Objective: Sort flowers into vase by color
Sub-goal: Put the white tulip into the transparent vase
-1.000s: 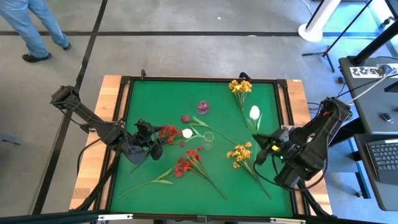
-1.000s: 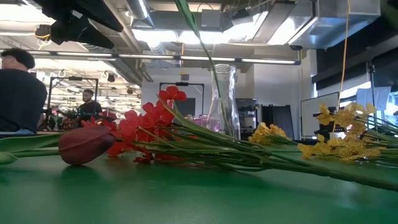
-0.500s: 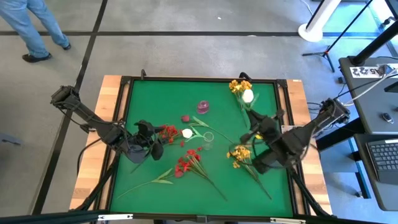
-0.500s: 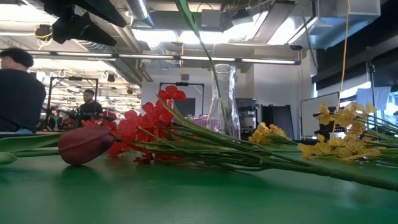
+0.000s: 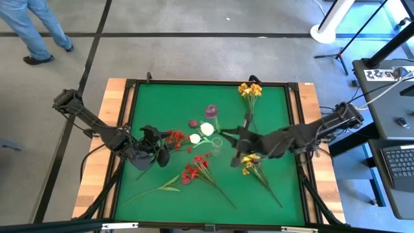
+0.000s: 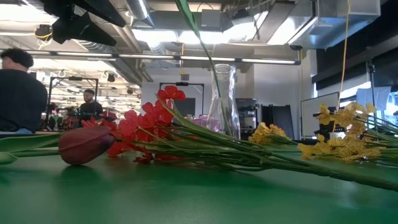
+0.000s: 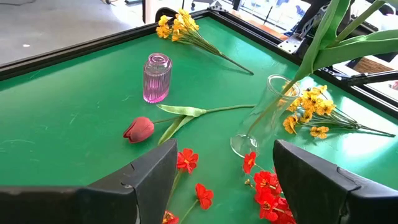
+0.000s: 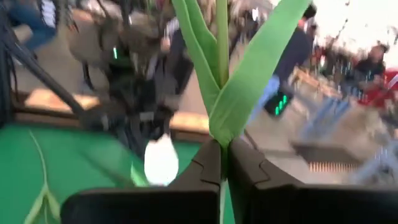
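The white flower (image 5: 207,129) hangs in the air over the middle of the green table (image 5: 278,97), and its bud sits just above the mouth of the clear vase (image 5: 216,142) when seen from above. Its long green stem runs from the bud back toward the right side, into the right gripper (image 5: 240,138), which is clamped tight on the stem. So the vase lies just past the bud, and I think the stem has to tip up and go down into the mouth. The right arm is the one doing this; the left gripper (image 5: 155,147) waits with its fingers spread wide beside the red flowers (image 5: 174,137). The left wrist view shows another flower's stem already poking into the upright vase (image 7: 261,118), which the high view cannot show
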Motion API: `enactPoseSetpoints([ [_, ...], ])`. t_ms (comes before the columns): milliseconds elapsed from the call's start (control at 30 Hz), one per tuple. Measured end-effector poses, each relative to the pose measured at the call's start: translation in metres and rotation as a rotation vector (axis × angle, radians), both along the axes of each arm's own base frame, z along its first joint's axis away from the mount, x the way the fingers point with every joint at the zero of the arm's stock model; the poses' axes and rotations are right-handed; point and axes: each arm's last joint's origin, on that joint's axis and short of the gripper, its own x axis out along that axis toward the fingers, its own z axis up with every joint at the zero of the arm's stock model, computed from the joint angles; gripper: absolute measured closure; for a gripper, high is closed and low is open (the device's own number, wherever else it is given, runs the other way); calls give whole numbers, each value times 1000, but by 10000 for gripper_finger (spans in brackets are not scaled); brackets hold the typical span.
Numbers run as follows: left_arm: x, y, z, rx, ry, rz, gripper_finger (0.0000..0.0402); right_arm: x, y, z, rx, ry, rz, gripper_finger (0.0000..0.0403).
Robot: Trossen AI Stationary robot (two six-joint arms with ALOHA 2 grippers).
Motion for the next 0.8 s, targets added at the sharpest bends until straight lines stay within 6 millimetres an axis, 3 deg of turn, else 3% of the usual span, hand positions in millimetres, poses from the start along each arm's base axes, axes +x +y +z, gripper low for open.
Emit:
enactPoseSetpoints([
  [100,0,0,0,3,2,-2,143,-8,-5,5,30,-115,63,398],
  [300,0,0,0,12,8,-14,143,-17,-28,-53,60,-296,191,398],
  [433,0,-1,0,0,15,-27,143,-33,-45,-72,116,-485,278,398],
  [533,0,-1,0,-1,17,-30,143,-34,-52,-89,152,-479,298,398],
  [800,0,-1,0,29,22,-28,143,-24,-59,-112,230,-375,293,396],
])
